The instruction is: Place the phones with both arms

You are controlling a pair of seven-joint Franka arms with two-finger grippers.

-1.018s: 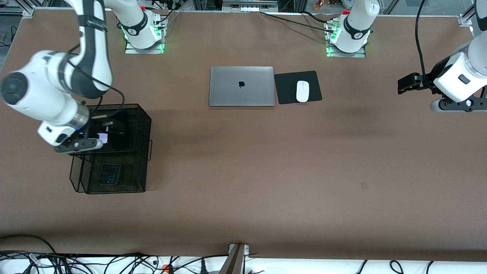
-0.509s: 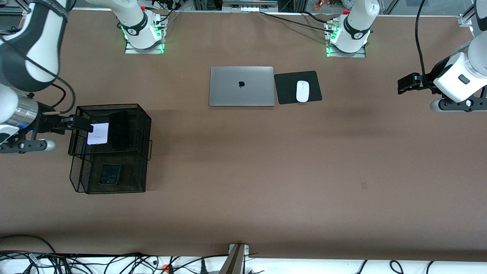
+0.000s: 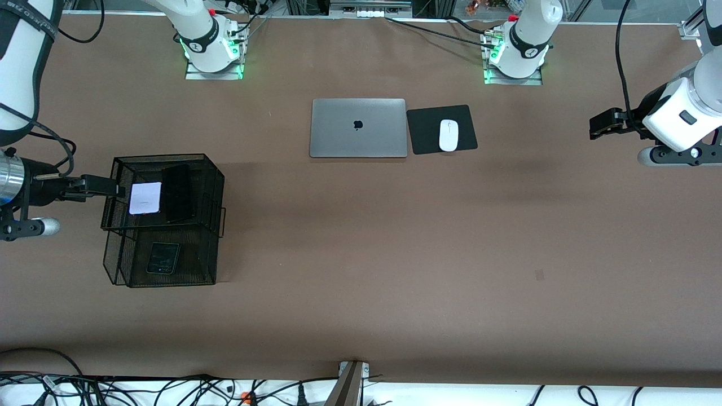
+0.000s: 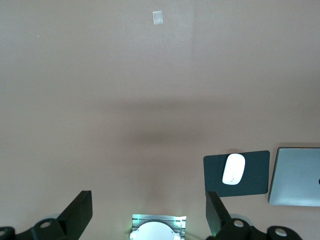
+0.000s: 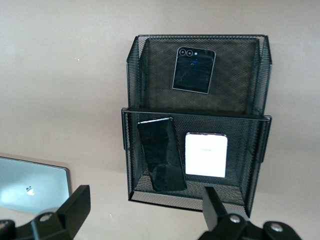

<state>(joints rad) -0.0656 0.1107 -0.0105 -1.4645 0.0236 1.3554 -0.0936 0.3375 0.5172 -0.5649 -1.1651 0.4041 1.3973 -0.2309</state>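
Observation:
A black mesh rack [image 3: 217, 186] with two tiers stands toward the right arm's end of the table. The pale-lilac phone [image 3: 145, 198] and the long black slab [image 3: 178, 193] lie side by side on its upper tier. The small black phone [image 3: 163, 257] lies in the lower tier, nearer the front camera. The right wrist view shows the lilac phone [image 5: 206, 155], the slab [image 5: 161, 154] and the small black phone [image 5: 193, 70]. My right gripper [image 3: 115, 188] is open and empty at the rack's outer edge, beside the lilac phone. My left gripper [image 3: 601, 125] is open, empty and waiting at the left arm's end.
A closed silver laptop [image 3: 358, 128] lies between the arm bases, with a white mouse [image 3: 448, 135] on a black pad [image 3: 426, 132] beside it. Cables run along the table's front edge.
My right gripper has let go of the lilac phone on the upper tier and drawn back from over the rack toward the right arm's end. The left arm has not moved.

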